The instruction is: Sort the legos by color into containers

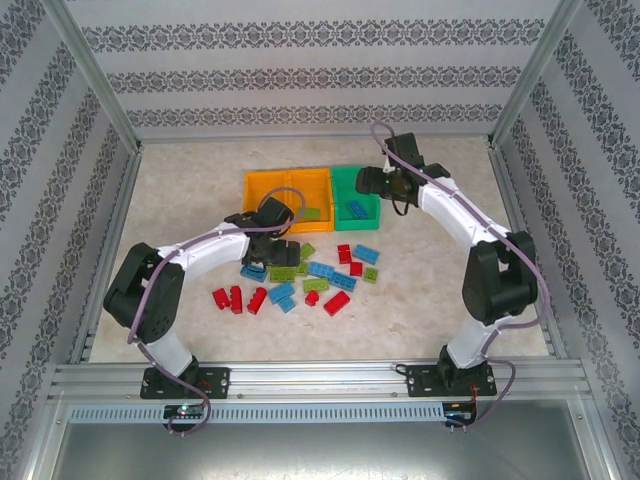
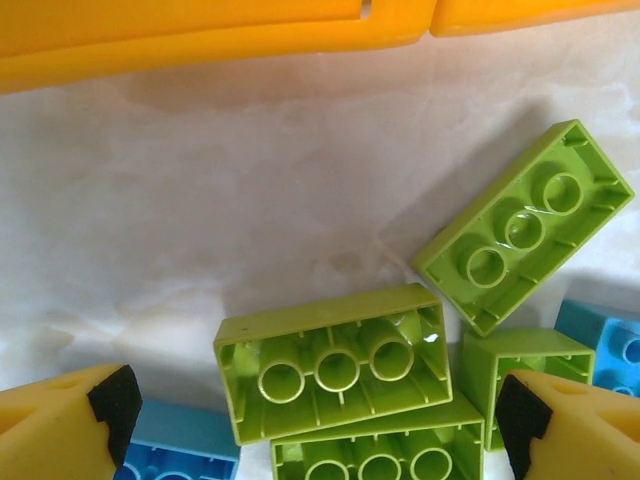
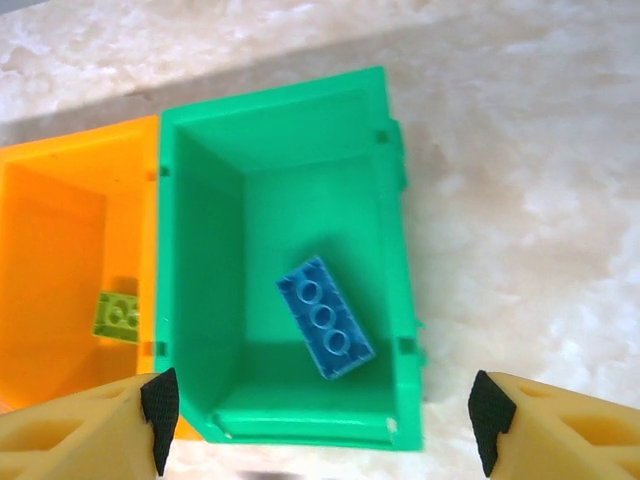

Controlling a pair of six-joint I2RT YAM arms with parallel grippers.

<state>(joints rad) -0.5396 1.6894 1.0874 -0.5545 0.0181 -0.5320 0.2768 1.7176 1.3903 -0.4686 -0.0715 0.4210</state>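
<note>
My left fingers stand wide apart and clamp nothing, low over the loose legos in the middle of the surface. Between them lies a lime brick, hollow side up. A second lime brick sits tilted at two o'clock from it, also hollow side up, and a third lime brick lies against it at six o'clock. Light blue bricks peek in at four and seven o'clock. At twelve o'clock the rims of the two orange bins run across.

My right fingers are apart too, holding nothing, above the green bin. A blue brick lies flat and skewed on its floor, toward the six o'clock end. The neighbouring orange bin, just beside it at nine o'clock, holds one small lime piece.

From above, the three bins stand in a row at twelve o'clock of the pile, with the green one at the three o'clock end. Red bricks lie along the pile's eight o'clock edge.
</note>
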